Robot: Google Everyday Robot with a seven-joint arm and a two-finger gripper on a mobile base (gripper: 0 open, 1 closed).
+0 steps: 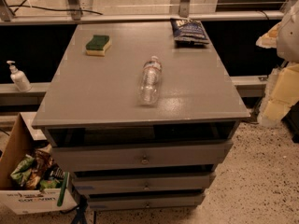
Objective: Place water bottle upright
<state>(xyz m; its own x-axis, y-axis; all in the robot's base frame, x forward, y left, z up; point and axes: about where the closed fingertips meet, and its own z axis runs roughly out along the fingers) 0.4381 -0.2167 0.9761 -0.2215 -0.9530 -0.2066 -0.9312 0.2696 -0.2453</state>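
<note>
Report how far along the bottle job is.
Done: nothing; the water bottle lies on its side on the table, cap pointing away. In hand: the gripper hangs off the table's right edge, far from it. Left: reach, grasp, stand it upright.

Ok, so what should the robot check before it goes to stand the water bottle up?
1. Water bottle found: ok, it lies in the middle of the grey cabinet top.
2. Bottle upright: not ok, it is on its side, cap toward the far edge.
3. Neighbours apart from it: ok, the sponge and the chip bag sit near the far edge, not touching it.
4. Gripper at the bottle: not ok, it seems to be the pale shape at the right edge, off to the side of the cabinet.
5. Gripper ready to grasp: cannot tell.
</note>
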